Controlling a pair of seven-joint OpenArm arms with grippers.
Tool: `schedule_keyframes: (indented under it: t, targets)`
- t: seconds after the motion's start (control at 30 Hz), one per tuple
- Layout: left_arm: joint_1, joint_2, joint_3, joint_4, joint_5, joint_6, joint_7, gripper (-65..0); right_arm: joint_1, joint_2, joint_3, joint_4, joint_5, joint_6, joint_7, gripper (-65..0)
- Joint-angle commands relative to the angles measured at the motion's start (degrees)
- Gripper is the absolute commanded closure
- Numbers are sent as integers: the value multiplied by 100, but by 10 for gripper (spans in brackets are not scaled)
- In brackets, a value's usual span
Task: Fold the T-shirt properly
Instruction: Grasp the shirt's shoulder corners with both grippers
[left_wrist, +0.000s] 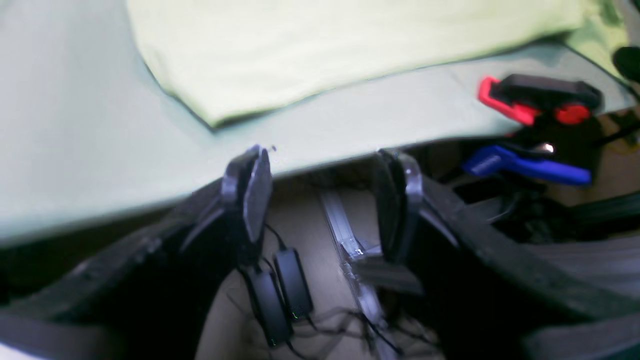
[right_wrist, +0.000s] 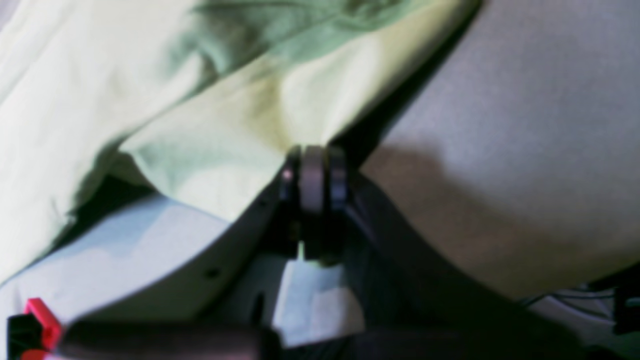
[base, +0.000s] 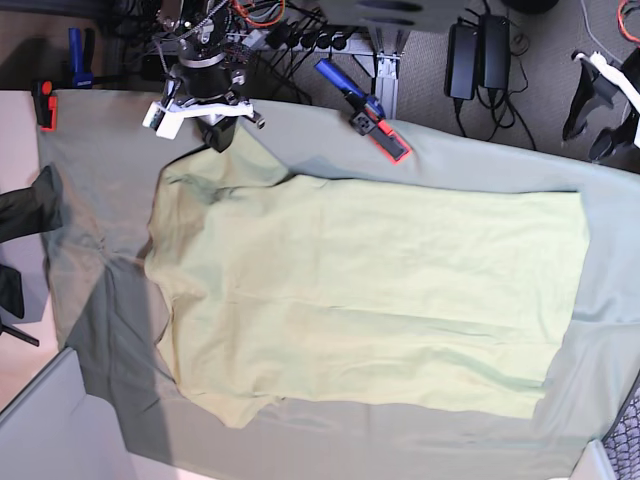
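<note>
**Right gripper on a sleeve, left gripper off the cloth**

Reading the base view from its left edge, we first meet the right gripper (base: 222, 130), which sits over the upper-left sleeve of the T-shirt (base: 370, 300). In the right wrist view its jaws are pressed together at the sleeve's edge (right_wrist: 312, 175), and we judge that they are clamped on that fabric, since the pale cloth rises in a peak toward them (the contact itself is blurred).

Moving rightward, the T-shirt lies spread flat on the grey-green table cloth (base: 110, 150), its long axis running across the view, sleeves and collar toward the left and the straight hem toward the right. A red and blue clamp (base: 366, 112) pins the table cloth at the far edge, just beyond the shirt.

At the far right, the left gripper (base: 610, 135) hangs off the table's corner. Its jaws stand partly open with nothing between them (left_wrist: 325, 195), and the left wrist view shows the shirt's hem corner lying ahead of it on the table, apart from the fingers.

So the shirt lies between the two arms. We think the coming fold turns on the right arm, which is nearest the sleeve, carrying it inward over the body.
</note>
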Motion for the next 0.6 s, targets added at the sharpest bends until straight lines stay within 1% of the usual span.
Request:
schedule_keyframes:
  t: [0.0,0.1,0.13,0.2,0.27,0.3,0.37,0.43,0.47,0.57]
  targets:
    - [-50,-118,-48,72,-55,144,-101,-362,-31,20,2,63,-87,61,0,0]
    - [-404,-264,-37,-98,-17,431,-101,-362,-55,52,2,63,-170,59,0,0]
    - [-540,-304,-37,-234,-20,466,-101,-362,-59,63,7,66,-188,61,0,0]
    - [-852,-376,-35,-612,-24,590,-92,-362,-57,66,7,66,-188,61,0,0]
    - [-1174,-439,-28,-1043,-94,822,-57,-362,-57,63,4,66,-190,61,0,0]
    - [-1325,-461,-28,-1248,-157,868,11,-362,-57,63,7,66,-212,61,0,0]
    - [-1602,-509,-28,-1604,-479,874,363,-361,-59,63,4,66,-293,59,0,0]
    - [-1788,-525,-28,-1818,-793,798,638,-361,-59,63,7,66,-295,59,0,0]
    - [-1858,-522,-26,-1878,-940,658,713,-361,-59,63,7,66,-295,61,0,0]
    - [-2050,-520,-20,-1926,-1451,74,970,-361,-61,63,7,66,-295,61,0,0]
